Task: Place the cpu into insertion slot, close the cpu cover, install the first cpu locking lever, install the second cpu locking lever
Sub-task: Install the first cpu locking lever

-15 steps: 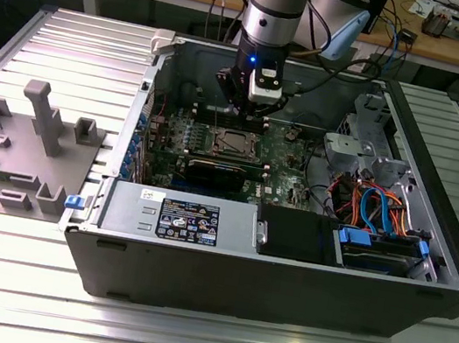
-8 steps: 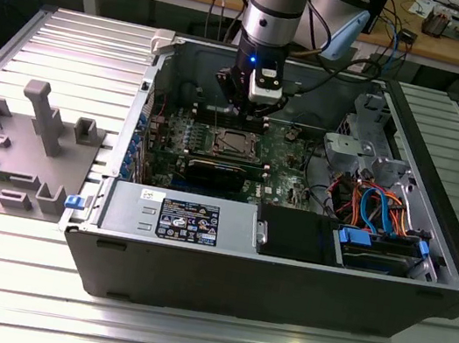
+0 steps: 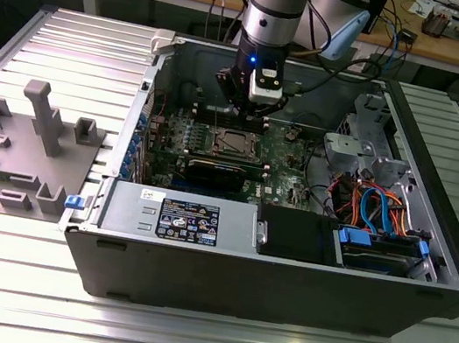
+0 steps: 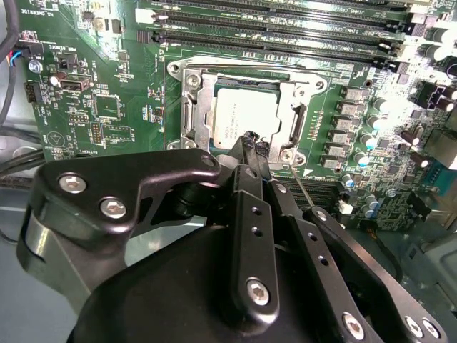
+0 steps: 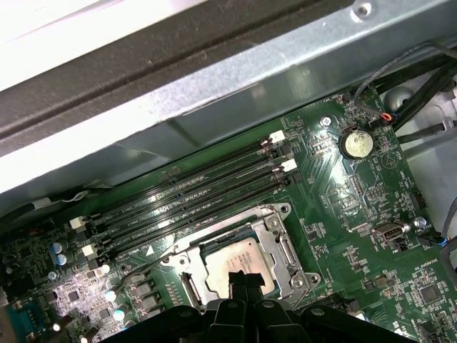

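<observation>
While I stood by the open computer case [image 3: 239, 271], the chip [image 4: 239, 118] lay flat in its socket [image 4: 178, 71], a little above the middle of the exterior view. The metal frame [image 4: 296, 118] lay around it. I judged the chip light, stiff and fragile, best taken by its edges. The gripper [image 4: 250, 141] hung just over one edge of the chip, fingers pressed together, holding nothing that I could see.

arm [image 3: 272, 6] vert., end effector [image 4: 252, 141] down, fingertips [image 4: 243, 148] together
</observation>
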Robot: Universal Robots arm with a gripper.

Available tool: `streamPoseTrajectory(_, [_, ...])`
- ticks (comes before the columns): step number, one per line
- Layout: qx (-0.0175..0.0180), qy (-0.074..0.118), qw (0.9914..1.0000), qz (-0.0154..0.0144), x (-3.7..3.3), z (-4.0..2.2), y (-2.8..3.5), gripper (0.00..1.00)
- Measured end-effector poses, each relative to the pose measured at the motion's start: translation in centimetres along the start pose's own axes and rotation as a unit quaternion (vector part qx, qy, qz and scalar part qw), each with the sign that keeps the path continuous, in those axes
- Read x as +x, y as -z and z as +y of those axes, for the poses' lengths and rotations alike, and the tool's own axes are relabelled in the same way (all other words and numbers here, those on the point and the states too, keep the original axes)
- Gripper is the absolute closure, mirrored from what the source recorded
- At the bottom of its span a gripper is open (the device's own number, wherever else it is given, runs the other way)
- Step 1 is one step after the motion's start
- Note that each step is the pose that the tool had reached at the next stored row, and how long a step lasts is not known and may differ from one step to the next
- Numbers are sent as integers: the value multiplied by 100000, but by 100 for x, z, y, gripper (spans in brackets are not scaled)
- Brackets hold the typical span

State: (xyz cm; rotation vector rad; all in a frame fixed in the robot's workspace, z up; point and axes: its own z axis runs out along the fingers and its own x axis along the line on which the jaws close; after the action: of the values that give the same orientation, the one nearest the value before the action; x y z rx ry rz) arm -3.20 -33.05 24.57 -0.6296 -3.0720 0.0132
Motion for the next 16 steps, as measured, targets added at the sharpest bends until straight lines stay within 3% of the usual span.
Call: streamPoseTrajectory(16, [1, 408, 99999, -7, 0, 0, -1, 89])
